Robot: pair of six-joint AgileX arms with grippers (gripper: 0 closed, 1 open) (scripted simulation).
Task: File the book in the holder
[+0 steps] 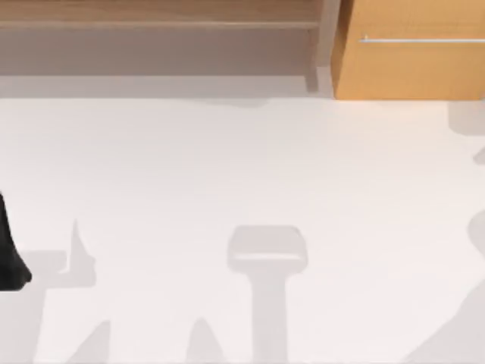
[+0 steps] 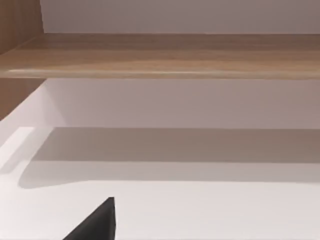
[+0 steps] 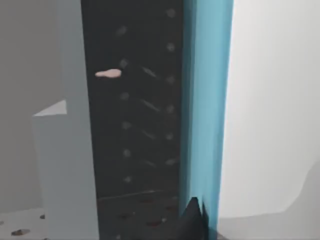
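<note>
From above, our left arm shows as a dark shape at the left edge of the white bench, parked there; we cannot tell how its hand stands. A wooden shelf and an orange-brown cabinet with a thin silver handle run along the far side of the bench. In the left wrist view a black tip of our left hand juts over the bench, facing the wooden shelf board with a shaded recess below it. In the right wrist view the book stands upright as a tall blue strip, pressed against a dark perforated panel of the holder, with a pale grey-blue upright wall on the panel's other side. A black tip of our right hand sits right at the book's lower end, apparently touching it; whether that hand is clamped on the book we cannot tell.
</note>
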